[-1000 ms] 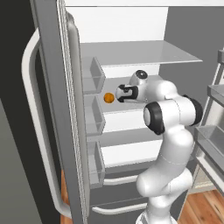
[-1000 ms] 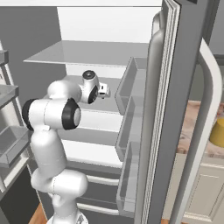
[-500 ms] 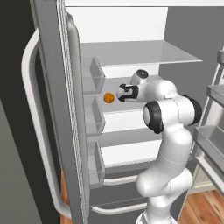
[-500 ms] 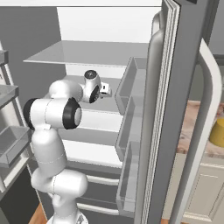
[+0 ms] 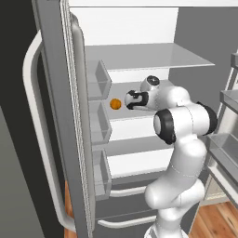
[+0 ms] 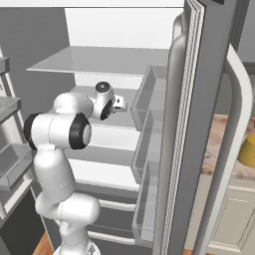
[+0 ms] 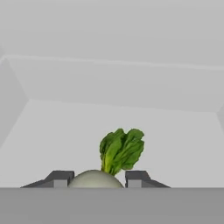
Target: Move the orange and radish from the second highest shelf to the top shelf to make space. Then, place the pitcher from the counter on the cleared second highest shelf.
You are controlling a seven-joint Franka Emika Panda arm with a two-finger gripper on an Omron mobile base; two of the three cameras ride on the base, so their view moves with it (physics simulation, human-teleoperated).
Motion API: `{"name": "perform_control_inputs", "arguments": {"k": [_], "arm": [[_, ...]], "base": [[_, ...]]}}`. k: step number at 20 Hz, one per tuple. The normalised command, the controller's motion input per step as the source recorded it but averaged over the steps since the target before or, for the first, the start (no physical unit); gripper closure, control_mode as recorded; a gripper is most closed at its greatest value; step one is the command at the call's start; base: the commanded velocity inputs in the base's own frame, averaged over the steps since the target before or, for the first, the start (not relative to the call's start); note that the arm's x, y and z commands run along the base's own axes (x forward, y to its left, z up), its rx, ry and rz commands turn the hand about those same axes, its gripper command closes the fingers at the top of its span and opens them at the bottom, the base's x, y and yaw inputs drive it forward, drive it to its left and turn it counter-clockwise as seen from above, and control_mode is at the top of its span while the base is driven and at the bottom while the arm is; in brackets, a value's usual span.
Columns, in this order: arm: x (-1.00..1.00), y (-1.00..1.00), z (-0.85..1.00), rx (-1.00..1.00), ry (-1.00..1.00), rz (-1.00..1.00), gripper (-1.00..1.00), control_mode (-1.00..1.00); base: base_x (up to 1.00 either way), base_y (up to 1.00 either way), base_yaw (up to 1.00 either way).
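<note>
The white arm's end effector (image 7: 98, 178) reaches into the open fridge at the level of the wide, pale grey second highest shelf with its white front edge (image 5: 135, 114); in the hand view its two dark tips sit narrow, one on each side of the small pale grey-green radish with a tuft of green leaves (image 7: 97, 179), apparently touching it, so it looks clamped on the bulb, though a firm hold cannot be confirmed. The small, smooth, bright orange ball of fruit (image 5: 115, 104) rests on the same shelf, just beside the end effector toward the door bins; the thin, see-through grey top shelf (image 5: 148, 58) lies above; the amber-yellow cylindrical pitcher (image 6: 247, 151) stands on the beige-pink stone worktop (image 6: 219, 144). The radish is likely light, firm and round, so prone to rolling; the bulb's widest part suits gripping, not the soft leaves.
</note>
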Motion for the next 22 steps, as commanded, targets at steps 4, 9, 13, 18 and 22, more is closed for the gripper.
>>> {"name": "perform_control_inputs", "arguments": {"k": [4,9,13,18,22], "arm": [[-0.94,0.0,0.07,0.0,0.0,0.0,1.0,-1.0],[-1.0,-0.13,0.44,0.0,-0.01,0.0,1.0,-1.0],[-0.99,-0.23,0.79,0.0,-0.07,0.0,1.0,-1.0],[-0.83,-0.2,0.97,0.01,-0.12,0.0,1.0,-1.0],[-0.54,-0.15,1.0,0.05,-0.11,0.0,1.0,-1.0]], "base": [[0.0,0.0,0.0],[0.0,0.0,0.0],[0.0,0.0,0.0],[0.0,0.0,0.0],[0.0,0.0,0.0]]}}
